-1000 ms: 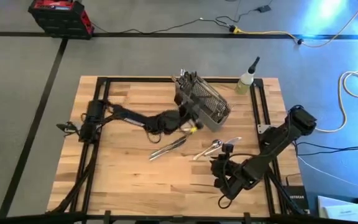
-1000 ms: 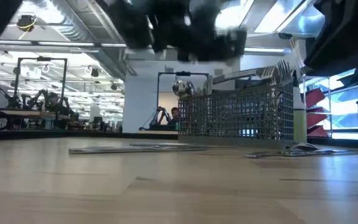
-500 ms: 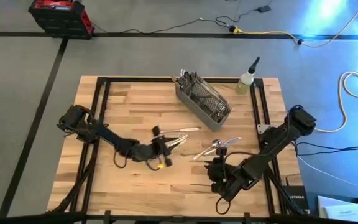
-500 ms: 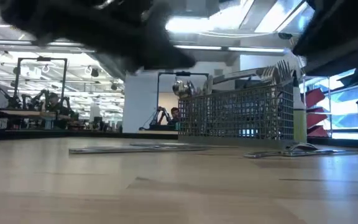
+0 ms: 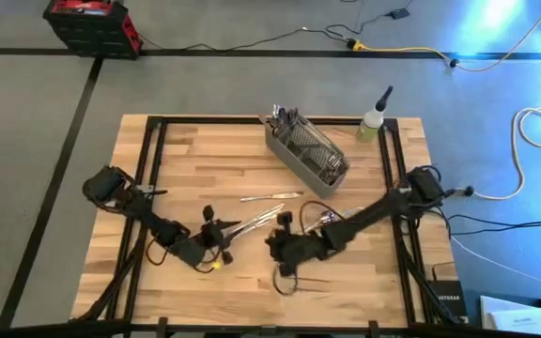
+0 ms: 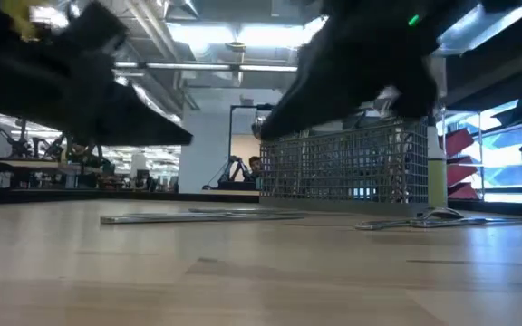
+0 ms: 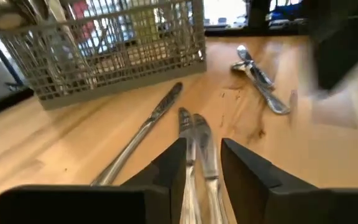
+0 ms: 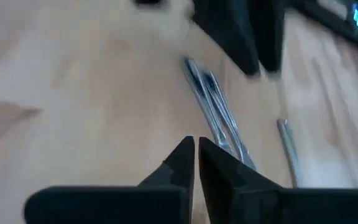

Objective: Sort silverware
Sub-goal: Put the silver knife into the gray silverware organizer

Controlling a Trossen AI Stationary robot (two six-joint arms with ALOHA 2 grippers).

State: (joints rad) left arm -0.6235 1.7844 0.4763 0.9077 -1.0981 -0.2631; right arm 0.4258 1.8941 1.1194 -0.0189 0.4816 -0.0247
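Two slim silver pieces of silverware (image 5: 252,222) lie side by side on the wooden table. My left gripper (image 5: 224,228) is open at their near-left end, one finger on each side of the pair (image 7: 194,155); I cannot tell whether it touches them. My right gripper (image 5: 272,242) is shut and holds nothing. It hovers just right of the same pair (image 8: 216,118). A single piece (image 5: 270,196) lies farther back. Spoons (image 5: 327,218) lie to the right. The grey mesh basket (image 5: 306,148) at the far side holds more silverware upright.
A small bottle (image 5: 374,120) stands at the far right, beside the basket. Black frame rails (image 5: 153,150) run along the table's left and right sides. Bare wood lies along the near edge (image 5: 252,300).
My left gripper has moved from beside the basket toward the near left and now stands at the end of the paired pieces. My right gripper has swung from the near right toward the table's left, up to the same pair. The silverware has not moved.
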